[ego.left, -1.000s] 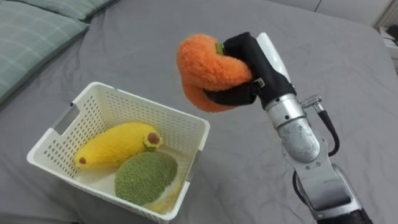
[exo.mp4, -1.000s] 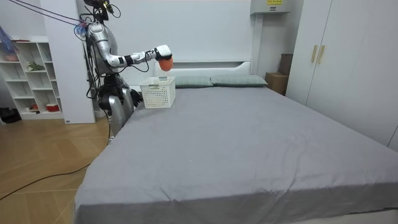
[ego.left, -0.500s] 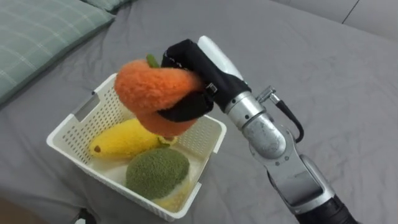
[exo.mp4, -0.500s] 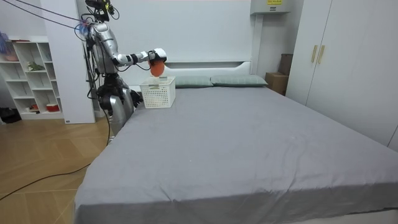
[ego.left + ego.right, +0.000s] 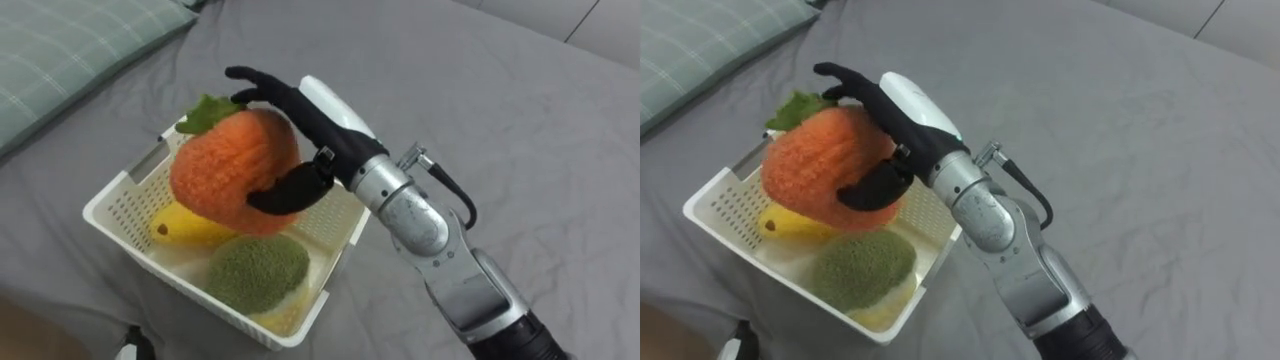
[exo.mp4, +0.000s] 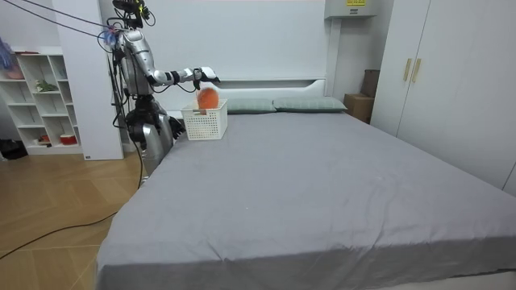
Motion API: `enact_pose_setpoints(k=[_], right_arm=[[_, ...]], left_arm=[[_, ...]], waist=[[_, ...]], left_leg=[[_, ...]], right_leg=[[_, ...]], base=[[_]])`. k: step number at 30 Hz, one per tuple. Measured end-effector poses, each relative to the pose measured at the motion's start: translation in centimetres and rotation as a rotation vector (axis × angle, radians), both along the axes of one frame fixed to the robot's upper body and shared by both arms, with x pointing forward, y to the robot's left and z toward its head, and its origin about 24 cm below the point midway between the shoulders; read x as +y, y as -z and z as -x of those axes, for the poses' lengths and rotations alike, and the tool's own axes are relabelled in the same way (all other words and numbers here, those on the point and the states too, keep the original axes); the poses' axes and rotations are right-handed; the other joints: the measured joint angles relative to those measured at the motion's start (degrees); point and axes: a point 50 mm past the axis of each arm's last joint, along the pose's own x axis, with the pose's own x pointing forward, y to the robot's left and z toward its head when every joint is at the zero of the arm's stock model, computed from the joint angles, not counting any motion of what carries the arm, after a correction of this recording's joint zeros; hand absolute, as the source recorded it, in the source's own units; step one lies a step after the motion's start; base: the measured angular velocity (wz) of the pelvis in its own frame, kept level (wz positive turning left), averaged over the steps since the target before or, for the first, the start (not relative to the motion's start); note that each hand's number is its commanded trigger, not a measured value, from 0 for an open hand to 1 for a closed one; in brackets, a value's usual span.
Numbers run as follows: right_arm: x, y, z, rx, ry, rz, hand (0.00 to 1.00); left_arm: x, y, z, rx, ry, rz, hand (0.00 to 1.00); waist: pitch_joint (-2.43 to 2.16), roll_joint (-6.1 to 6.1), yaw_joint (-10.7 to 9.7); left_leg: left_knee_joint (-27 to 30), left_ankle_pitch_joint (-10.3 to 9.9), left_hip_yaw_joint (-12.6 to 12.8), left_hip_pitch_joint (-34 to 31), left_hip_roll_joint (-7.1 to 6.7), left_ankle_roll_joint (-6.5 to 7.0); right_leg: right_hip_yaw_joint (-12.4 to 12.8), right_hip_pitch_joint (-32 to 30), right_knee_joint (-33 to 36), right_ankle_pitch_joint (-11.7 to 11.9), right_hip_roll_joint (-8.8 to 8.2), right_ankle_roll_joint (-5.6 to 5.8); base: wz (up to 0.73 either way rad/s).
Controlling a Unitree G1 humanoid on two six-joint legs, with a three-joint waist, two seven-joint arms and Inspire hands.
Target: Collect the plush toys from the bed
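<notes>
The right hand [image 5: 312, 128] has moved over the basket [image 5: 128, 195]. Its fingers [image 5: 262, 84] have straightened, and the orange plush toy [image 5: 230, 170] now hangs loosely under its palm.

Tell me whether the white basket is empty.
No, a yellow plush toy and a green plush toy lie in the white basket, below the orange plush toy.
</notes>
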Motion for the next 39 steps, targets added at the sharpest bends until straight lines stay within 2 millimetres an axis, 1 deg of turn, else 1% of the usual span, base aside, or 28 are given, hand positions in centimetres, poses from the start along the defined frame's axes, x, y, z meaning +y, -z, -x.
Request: enact_pose_setpoints(k=[6, 20, 23, 28, 31, 33, 35, 37, 38, 39], right_arm=[[0.0, 0.0, 0.0, -0.002, 0.002, 0.002, 0.0], [0.0, 0.0, 0.0, -0.002, 0.002, 0.003, 0.0], [-0.2, 0.4, -0.2, 0.014, 0.011, 0.008, 0.0], [-1.3, 1.0, -0.5, 0.025, 0.035, 0.05, 0.0], [-2.0, 1.0, -0.7, 0.016, 0.06, 0.065, 0.0], [-3.1, 1.4, -0.7, 0.023, 0.1, 0.066, 0.0], [-3.9, 1.7, -0.7, 0.031, 0.141, 0.054, 0.0], [-4.6, 1.7, -0.8, 0.033, 0.172, 0.047, 0.0], [-5.1, 1.7, -0.9, 0.031, 0.196, 0.042, 0.0], [-5.8, 1.6, -1.1, 0.028, 0.227, 0.033, 0.0]], left_arm=[[0.0, 0.0, 0.0, 0.006, 0.0, 0.001, 0.0], [0.0, 0.0, -0.1, 0.01, 0.001, 0.003, 0.0], [0.0, 0.0, -0.1, 0.009, 0.001, 0.003, 0.0], [0.1, 0.0, -0.1, 0.013, -0.004, 0.001, 0.0], [0.2, 0.1, 0.2, 0.017, -0.015, -0.004, 0.0], [0.2, 0.1, 0.3, 0.021, -0.016, -0.003, 0.0], [0.2, 0.1, 0.5, 0.025, -0.017, 0.001, 0.0], [0.4, 0.2, 0.7, 0.028, -0.033, 0.003, 0.0], [0.5, 0.2, 0.8, 0.03, -0.042, 0.004, 0.0], [0.5, 0.2, 0.9, 0.029, -0.053, 0.007, 0.0]], waist=[[0.13, 0.19, 0.0], [0.13, 0.2, 0.0], [0.17, 0.25, -0.1], [0.14, 0.24, -0.6], [-0.02, 0.05, -1.7], [-0.1, 0.12, -2.1], [-0.1, 0.16, -2.0], [-0.1, 0.16, -2.7], [-0.12, 0.14, -3.2], [-0.12, 0.13, -3.3]], left_leg=[[0.0, 0.0, 0.0, 0.1, 0.01, 0.0], [0.2, 0.0, 0.0, 0.2, 0.01, 0.0], [0.2, 0.0, 0.1, 0.1, 0.05, 0.0], [0.2, 0.0, 0.4, 0.1, 0.03, 0.01], [0.2, 0.0, 0.3, 0.1, 0.02, 0.03], [0.3, 0.0, 0.6, 0.6, 0.05, 0.03], [0.2, 0.0, 1.0, 1.0, 0.17, 0.03], [0.1, 0.0, 1.2, 1.1, 0.21, 0.03], [0.1, 0.0, 1.4, 1.0, 0.2, 0.03], [0.1, 0.0, 1.7, 1.0, 0.22, 0.04]], right_leg=[[0.0, 0.1, 0.0, 0.0, -0.01, 0.0], [0.0, 0.2, 0.0, 0.0, -0.05, 0.0], [0.0, 0.2, 0.1, 0.0, -0.1, 0.0], [0.0, 0.1, 0.1, 0.0, -0.14, 0.0], [0.0, 0.2, 0.1, 0.0, -0.11, 0.0], [0.2, 0.4, 0.1, 0.0, -0.12, 0.0], [1.0, 0.4, 0.1, 0.0, -0.08, 0.0], [1.4, 0.4, 0.1, 0.0, -0.05, 0.01], [1.5, 0.3, 0.2, 0.0, -0.07, 0.01], [1.6, 0.2, 0.2, 0.0, -0.05, 0.01]], base=[[0.0], [0.0], [0.0], [0.0], [0.0], [0.0], [-0.13], [-0.11], [-0.08], [-0.08]])
